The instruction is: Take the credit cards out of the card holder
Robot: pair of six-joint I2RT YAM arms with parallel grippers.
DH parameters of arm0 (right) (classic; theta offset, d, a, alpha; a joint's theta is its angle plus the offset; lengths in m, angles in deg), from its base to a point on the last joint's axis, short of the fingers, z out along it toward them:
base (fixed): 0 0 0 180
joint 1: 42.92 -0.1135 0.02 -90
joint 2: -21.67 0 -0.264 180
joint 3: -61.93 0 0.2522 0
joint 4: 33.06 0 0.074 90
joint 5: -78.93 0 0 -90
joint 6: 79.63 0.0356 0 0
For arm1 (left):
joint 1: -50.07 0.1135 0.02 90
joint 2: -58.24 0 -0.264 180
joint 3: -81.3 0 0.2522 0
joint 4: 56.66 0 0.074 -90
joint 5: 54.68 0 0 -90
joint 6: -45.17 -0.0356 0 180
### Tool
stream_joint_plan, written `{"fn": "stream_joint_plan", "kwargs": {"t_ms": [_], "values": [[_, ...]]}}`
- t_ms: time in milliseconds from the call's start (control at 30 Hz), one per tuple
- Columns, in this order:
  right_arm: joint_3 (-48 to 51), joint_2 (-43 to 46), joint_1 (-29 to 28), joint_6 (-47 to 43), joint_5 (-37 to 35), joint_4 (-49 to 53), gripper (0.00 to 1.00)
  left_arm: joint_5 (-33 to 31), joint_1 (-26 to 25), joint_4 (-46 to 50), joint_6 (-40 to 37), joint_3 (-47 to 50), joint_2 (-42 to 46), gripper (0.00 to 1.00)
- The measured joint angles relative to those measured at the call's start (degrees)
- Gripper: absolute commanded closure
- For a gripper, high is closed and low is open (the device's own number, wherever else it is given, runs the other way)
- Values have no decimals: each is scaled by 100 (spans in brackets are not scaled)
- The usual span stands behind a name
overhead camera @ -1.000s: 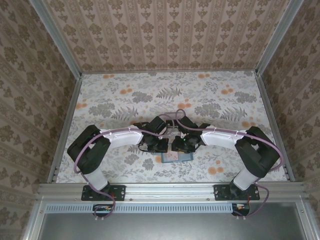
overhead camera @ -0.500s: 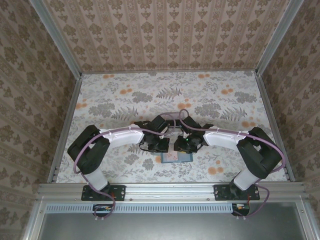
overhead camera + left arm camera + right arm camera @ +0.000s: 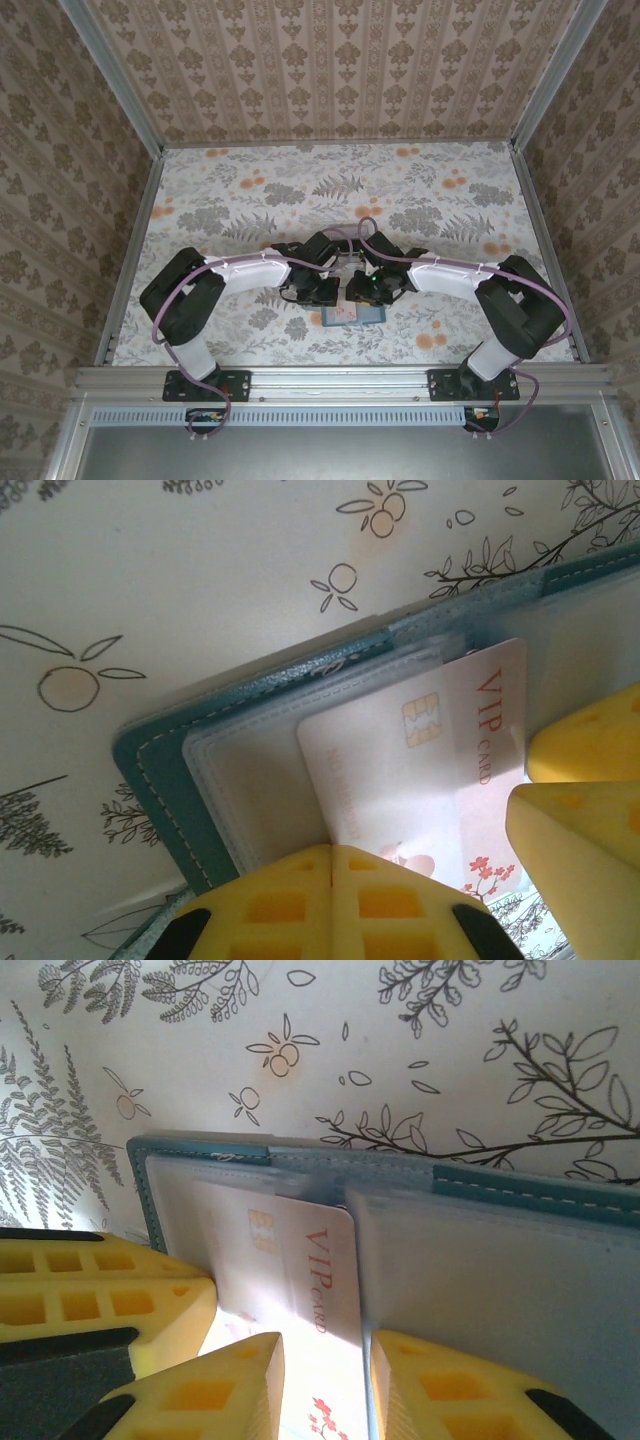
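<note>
Floral tablecloth [image 3: 250, 200] on the table, patterned wallpaper [image 3: 330, 70] on three sides. Both arms fold inward and meet near the table's near edge, mid-width.

Card holder [image 3: 160, 780]: teal bifold, lying open and flat on the cloth directly below the two wrists. Clear plastic sleeves face up.

Credit card [image 3: 400, 770]: pale, chip visible, "VIP CARD" printed in red. It sits partway out of the left panel's sleeve [image 3: 250, 770], and its free end reaches toward the fold between the panels. Only this one card can be made out.

Left gripper [image 3: 332, 880]: yellow pads fully together, nothing between them. The tip rests on the left panel at the card's lower corner. Judgement: it acts as a hold-down, so the soft holder cannot slide or fold up while the card is drawn.

Right gripper [image 3: 325, 1380]: jaws partly apart and down over the card's free end, one finger above the card, the other at the edge of the right panel's sleeve [image 3: 500, 1280]. From this angle it seems to press rather than pinch; I cannot confirm a grip.

Step in hand, as judged: working the first card free. Risk: the card's end could slip under the right sleeve.
</note>
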Motion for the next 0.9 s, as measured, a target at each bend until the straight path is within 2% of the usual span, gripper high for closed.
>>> {"fn": "stream_joint_plan", "kwargs": {"t_ms": [267, 567, 900], "values": [[0, -109, 15, -31, 4, -4, 72, 2, 0, 0, -2, 0, 0, 97], [240, -98, 96, 7, 326, -481, 78, 15, 2, -28, -2, 0, -9, 98], [439, 328, 188, 162, 586, -791, 85, 37, 4, -103, 0, 24, -11, 98]]}}
